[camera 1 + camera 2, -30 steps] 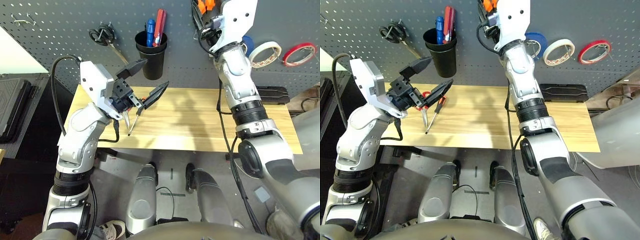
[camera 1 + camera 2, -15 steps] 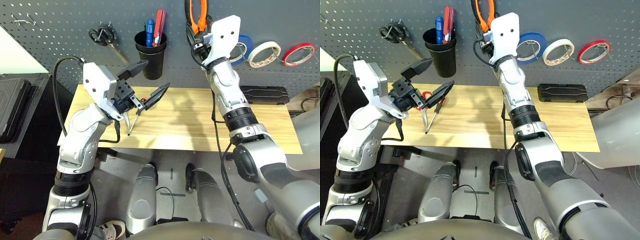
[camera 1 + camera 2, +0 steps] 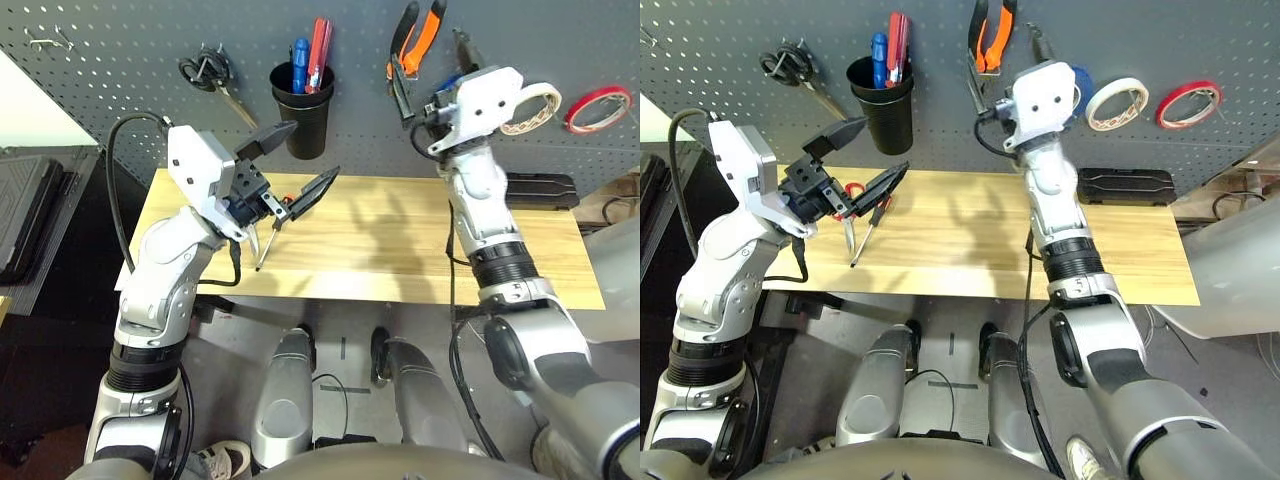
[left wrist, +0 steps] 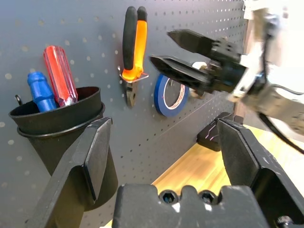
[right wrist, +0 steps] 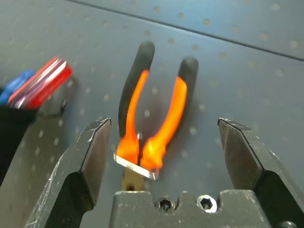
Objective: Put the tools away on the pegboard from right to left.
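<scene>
Left gripper (image 3: 295, 160) hovered over the table's (image 3: 400, 250) left end, fingers spread, grasping nothing. Beneath it lay one screwdriver (image 3: 265, 247), long axis running near-to-far, tip toward the near edge, beside red-handled scissors (image 3: 847, 215), partly hidden. Table was light wood; a black case (image 3: 545, 188) lay at its far right. Right gripper (image 4: 183, 54) was raised near the pegboard (image 3: 120, 60), fingers released and apart, empty. One pair of pliers (image 3: 415, 45) hung on the pegboard, handles up, jaws down. Three tape rolls hung there: blue (image 4: 170, 94), cream (image 3: 1116, 103), red (image 3: 598, 108). One black cup (image 3: 303, 110) held two tools; one pair of black scissors (image 3: 210, 78) hung left of it.
</scene>
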You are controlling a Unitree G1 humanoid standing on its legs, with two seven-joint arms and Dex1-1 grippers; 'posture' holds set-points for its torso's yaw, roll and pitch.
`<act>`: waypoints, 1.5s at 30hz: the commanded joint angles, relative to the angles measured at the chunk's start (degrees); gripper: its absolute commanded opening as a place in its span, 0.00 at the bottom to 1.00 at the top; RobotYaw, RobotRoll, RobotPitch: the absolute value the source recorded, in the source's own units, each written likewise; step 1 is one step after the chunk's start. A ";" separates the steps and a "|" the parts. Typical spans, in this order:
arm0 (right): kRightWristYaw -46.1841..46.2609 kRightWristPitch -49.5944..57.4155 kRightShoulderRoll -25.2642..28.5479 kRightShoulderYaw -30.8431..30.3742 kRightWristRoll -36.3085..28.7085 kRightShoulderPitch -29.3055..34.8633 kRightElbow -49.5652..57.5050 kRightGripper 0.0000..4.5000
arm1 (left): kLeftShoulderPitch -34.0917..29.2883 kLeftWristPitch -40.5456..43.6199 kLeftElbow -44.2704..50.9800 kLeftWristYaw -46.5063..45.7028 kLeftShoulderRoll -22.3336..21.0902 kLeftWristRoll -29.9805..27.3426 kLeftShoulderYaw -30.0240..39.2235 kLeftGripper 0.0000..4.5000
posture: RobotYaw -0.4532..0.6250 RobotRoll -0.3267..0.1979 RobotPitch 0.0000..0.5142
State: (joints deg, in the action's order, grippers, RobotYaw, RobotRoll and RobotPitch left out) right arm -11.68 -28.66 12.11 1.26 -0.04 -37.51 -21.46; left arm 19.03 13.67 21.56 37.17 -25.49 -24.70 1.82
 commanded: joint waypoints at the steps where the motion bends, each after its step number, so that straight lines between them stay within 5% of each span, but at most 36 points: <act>1: -6.06 4.54 2.88 -1.36 -2.56 6.42 7.02 0.99 | -2.21 0.31 0.23 -0.10 -0.49 0.99 -0.43 1.00 | 0.70 0.62 0.45; 15: -27.15 19.54 13.42 -7.60 -5.46 23.26 14.65 0.99 | -8.87 0.76 -2.93 -3.80 1.23 5.88 -2.82 1.00 | 0.69 0.62 0.47; 25: -34.38 25.35 16.47 -12.00 -3.54 26.86 15.38 0.99 | -12.67 5.78 -5.40 -13.07 4.39 14.49 -6.46 1.00 | 0.69 0.62 0.51; 45: -32.87 26.78 12.72 -17.05 2.34 24.54 11.30 0.99 | 0.71 16.83 -29.10 -16.08 6.90 22.27 -10.34 1.00 | 0.66 0.62 0.59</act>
State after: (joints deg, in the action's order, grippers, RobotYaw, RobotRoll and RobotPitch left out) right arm -44.86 -2.13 24.74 -15.08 1.43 -13.58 -9.35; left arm 19.77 29.98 -5.28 20.60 -18.89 -3.25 -7.76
